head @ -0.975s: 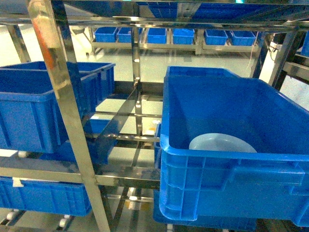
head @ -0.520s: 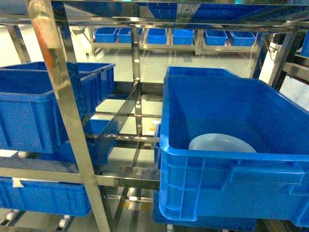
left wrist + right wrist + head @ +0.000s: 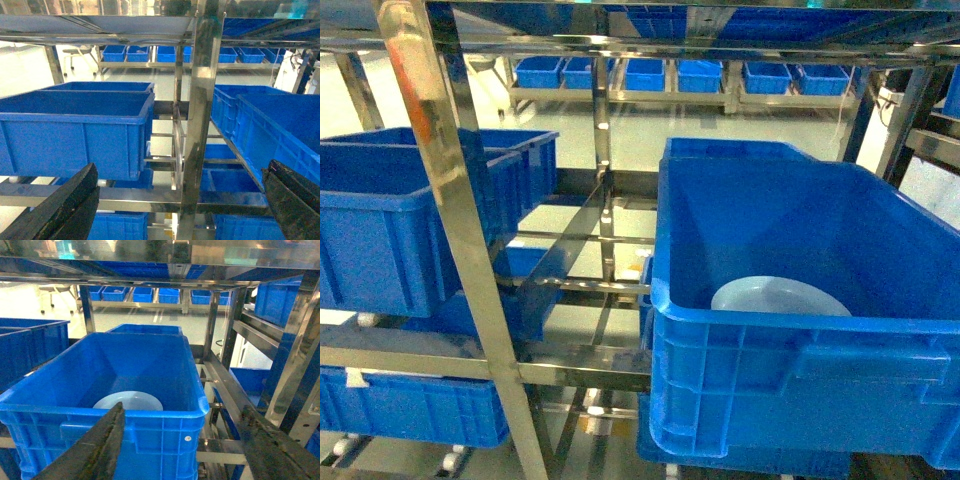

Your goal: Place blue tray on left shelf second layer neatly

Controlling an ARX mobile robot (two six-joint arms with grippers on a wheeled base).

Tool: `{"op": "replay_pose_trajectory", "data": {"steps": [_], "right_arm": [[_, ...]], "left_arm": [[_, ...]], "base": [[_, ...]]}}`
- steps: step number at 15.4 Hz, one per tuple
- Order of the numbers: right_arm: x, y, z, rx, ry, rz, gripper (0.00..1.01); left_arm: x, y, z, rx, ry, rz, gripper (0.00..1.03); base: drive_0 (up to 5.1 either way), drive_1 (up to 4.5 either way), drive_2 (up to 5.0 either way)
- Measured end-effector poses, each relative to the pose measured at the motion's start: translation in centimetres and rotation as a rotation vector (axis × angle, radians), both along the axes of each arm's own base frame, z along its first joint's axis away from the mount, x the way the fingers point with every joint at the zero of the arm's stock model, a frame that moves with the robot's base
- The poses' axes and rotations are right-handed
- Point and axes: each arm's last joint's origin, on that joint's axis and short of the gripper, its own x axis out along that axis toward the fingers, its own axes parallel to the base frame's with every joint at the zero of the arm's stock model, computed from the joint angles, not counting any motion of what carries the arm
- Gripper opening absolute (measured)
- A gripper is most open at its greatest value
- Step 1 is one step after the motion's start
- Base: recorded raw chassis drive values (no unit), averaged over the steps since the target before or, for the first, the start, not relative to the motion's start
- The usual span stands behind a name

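Pale blue tray (image 3: 780, 297) lies flat inside deep blue crate (image 3: 800, 400) on right rack — I see left gripper (image 3: 180, 210) and right gripper (image 3: 182, 450) both spread wide, empty.

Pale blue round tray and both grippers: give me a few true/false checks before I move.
1. The pale sky-blue round plastic tray lies on the floor of the big deep-blue ribbed plastic crate. True.
2. The right gripper is shut on the tray. False: its jaws are spread wide, in front of and above the crate, holding nothing.
3. The left gripper is open. True.
4. The tray already sits on the shiny stainless-steel left shelf. False: it is still in the crate on the right.
5. The left shelf holds deep-blue crates. True.
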Motion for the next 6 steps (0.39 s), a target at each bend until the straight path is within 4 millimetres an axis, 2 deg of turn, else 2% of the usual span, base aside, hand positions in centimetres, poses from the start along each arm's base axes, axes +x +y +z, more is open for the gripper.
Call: {"op": "replay_pose_trajectory", "data": {"steps": [3,4,6], "right_arm": [[0.00,0.00,0.00,0.000,0.000,0.000,0.96],[0.00,0.00,0.00,0.000,0.000,0.000,1.00],[0.00,0.00,0.00,0.000,0.000,0.000,0.98]], "left_arm": [[0.00,0.00,0.00,0.000,0.000,0.000,0.98],[0.00,0.00,0.00,0.000,0.000,0.000,0.98],[0.00,0.00,0.00,0.000,0.000,0.000,0.98]], "base": [[0.0,0.00,0.0],[0.0,0.00,0.0],[0.0,0.00,0.0]]}}
